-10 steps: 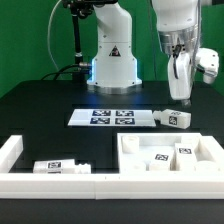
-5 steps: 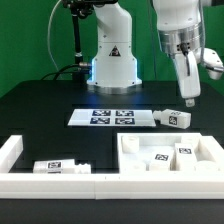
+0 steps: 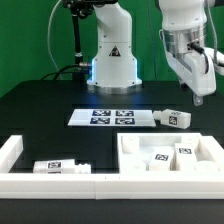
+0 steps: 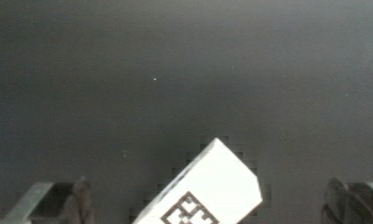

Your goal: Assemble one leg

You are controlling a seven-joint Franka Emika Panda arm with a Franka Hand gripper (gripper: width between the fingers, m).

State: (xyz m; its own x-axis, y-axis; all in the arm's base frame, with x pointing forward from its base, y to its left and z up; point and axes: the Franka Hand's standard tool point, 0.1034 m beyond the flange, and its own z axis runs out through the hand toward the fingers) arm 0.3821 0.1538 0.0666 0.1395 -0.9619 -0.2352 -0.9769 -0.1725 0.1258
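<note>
A leg (image 3: 173, 117), a small white tagged peg, lies on the black table at the exterior view's right, just past the marker board (image 3: 113, 116). My gripper (image 3: 200, 96) hangs above and slightly to the right of it, open and empty. In the wrist view the gripper (image 4: 215, 212) has its fingers (image 4: 58, 204) spread wide, and this leg (image 4: 209, 188) lies on the table below and between them, untouched. Another leg (image 3: 60, 167) lies at the front left. Two more tagged legs (image 3: 160, 155) lie inside the large white tray-shaped part (image 3: 128, 150).
A white L-shaped wall (image 3: 12, 156) runs along the front left and front edge. The robot base (image 3: 112, 60) stands at the back centre with cables beside it.
My gripper has turned, staying over the leg beside the marker board. No part has moved.
</note>
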